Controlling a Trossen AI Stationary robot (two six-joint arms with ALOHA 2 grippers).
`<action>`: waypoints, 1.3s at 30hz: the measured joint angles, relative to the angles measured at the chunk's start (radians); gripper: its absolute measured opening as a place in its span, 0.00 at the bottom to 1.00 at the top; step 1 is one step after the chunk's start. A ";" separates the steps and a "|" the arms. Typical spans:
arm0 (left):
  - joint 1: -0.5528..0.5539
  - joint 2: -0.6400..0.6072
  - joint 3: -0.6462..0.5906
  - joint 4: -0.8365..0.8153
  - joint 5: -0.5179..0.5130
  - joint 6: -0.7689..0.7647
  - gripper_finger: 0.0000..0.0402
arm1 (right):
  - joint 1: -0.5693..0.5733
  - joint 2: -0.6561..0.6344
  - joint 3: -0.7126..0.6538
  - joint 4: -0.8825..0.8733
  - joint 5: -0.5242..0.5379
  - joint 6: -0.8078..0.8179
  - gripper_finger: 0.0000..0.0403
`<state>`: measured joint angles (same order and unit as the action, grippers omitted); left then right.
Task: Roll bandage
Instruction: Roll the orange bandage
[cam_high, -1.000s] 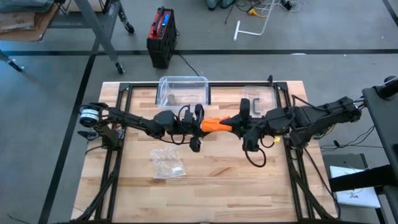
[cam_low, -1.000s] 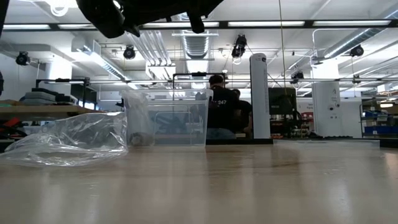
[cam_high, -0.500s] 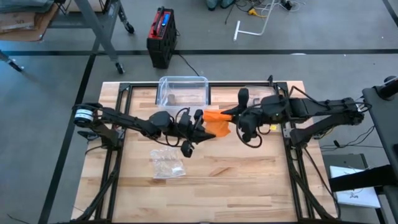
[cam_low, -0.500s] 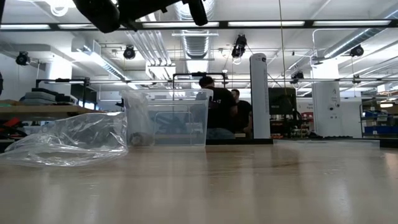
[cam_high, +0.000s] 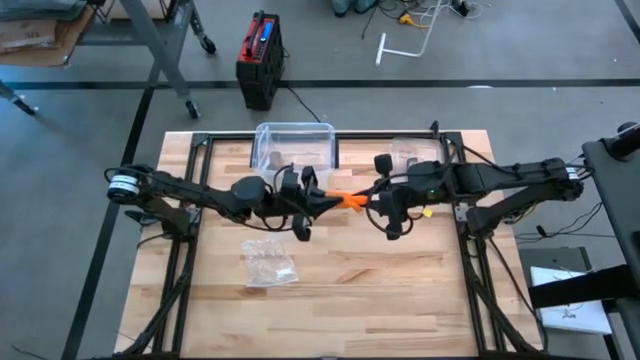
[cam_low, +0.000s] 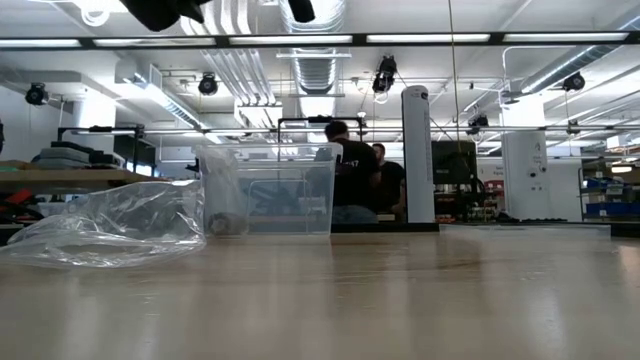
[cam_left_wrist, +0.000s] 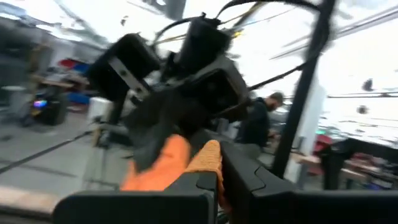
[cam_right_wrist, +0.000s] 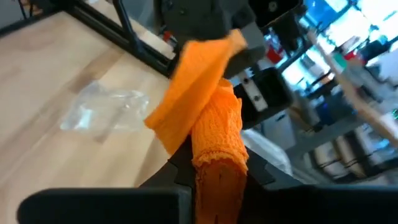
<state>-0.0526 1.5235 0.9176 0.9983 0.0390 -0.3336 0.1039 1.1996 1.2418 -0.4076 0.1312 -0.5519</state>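
Note:
An orange bandage (cam_high: 346, 199) hangs in the air above the middle of the table, stretched as a narrow strip between my two grippers. My left gripper (cam_high: 325, 198) reaches in from the table's left and is shut on one end of it. My right gripper (cam_high: 368, 198) reaches in from the right and is shut on the other end. In the right wrist view the bandage (cam_right_wrist: 214, 134) is a bunched roll with a flat flap running off toward the left gripper (cam_right_wrist: 211, 18). In the left wrist view it (cam_left_wrist: 186, 163) shows between the fingers. My left gripper pinches the bandage's left end (cam_left_wrist: 210, 160) between its two fingers, reaching in about level from the table's left. That end is lifted clear of the table. My right gripper pinches the bunched, rolled end (cam_right_wrist: 217, 163) between its two fingers, coming from the table's right and slanting a little down. The flat flap (cam_right_wrist: 196, 74) runs off toward the left gripper, clear of the table.
A crumpled clear plastic bag (cam_high: 268, 262) lies on the wood nearer the front, left of centre. A clear plastic bin (cam_high: 295, 145) stands at the far edge, and a smaller clear container (cam_high: 415, 152) stands to its right. People stand in the room beyond the table (cam_low: 350, 185).
My right gripper has come down a little and rolled its wrist. My left gripper has risen a little and rolled too. The bandage spread into a wide flap half a second ago and is now drawn back into a narrow strip between the grippers.

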 joint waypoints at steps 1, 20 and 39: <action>0.001 -0.001 0.000 -0.017 -0.029 0.002 0.00 | 0.004 0.002 -0.002 -0.002 0.000 0.022 0.12; 0.001 -0.019 0.002 -0.207 -0.008 0.201 0.49 | 0.032 0.013 -0.009 -0.028 -0.017 0.167 0.12; -0.102 -0.018 0.158 -0.614 -0.388 0.653 0.51 | 0.031 0.014 -0.009 0.024 -0.005 0.283 0.15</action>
<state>-0.1547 1.5055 1.0752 0.3845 -0.3490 0.3194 0.1349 1.2137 1.2331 -0.3840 0.1266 -0.2686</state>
